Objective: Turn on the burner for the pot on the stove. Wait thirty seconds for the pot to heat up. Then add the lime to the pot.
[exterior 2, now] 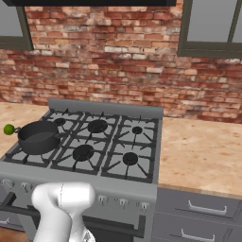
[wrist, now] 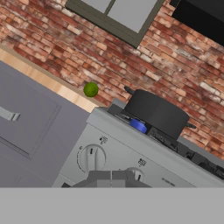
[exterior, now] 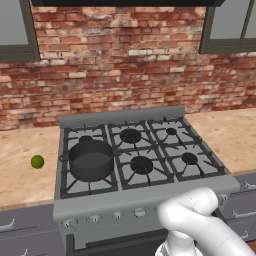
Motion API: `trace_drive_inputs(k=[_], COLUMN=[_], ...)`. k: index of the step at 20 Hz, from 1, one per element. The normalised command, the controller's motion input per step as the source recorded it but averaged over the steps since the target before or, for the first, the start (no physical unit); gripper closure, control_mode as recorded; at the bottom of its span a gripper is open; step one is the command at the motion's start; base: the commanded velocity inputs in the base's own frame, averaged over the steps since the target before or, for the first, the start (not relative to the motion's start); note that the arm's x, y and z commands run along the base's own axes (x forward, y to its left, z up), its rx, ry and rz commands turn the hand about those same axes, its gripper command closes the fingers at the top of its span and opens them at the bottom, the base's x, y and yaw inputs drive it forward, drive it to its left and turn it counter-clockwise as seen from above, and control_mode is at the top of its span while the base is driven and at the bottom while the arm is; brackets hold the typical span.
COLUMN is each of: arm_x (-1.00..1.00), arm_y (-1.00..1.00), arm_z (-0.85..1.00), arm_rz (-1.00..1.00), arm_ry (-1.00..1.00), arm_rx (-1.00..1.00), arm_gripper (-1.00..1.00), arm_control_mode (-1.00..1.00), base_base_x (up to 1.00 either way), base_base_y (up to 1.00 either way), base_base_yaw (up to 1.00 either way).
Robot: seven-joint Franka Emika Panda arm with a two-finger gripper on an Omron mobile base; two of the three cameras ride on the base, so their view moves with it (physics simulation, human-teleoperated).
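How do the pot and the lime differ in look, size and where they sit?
The pot is dark grey metal; the lime is bright green. The pot is far larger, filling about one grate section, while the lime is a small ball. The pot stands on the stove's front left grate; the lime lies on the wooden counter to the stove's left, apart from it. Both are round.
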Motion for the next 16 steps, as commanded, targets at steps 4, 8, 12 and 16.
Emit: trace_drive_inputs(k=[4,8,12,16], arm_x=[0.00,0.00,0.00,0.00], arm_y=[0.00,0.00,0.00,0.00], arm_z=[0.00,0.00,0.00,0.00], arm_rz=[0.00,0.00,0.00,0.00], arm_ry=[0.00,0.00,0.00,0.00], arm_rx=[0.00,0.00,0.00,0.00], arm_gripper=[1.00,1.00,1.00,1.00], arm_control_mode=[-1.00,-1.00,-1.00,-1.00], base_base_x=[0.00,0.00,0.00,0.00], base_base_y=[0.00,0.00,0.00,0.00], base_base_yaw=[0.00,0.00,0.00,0.00])
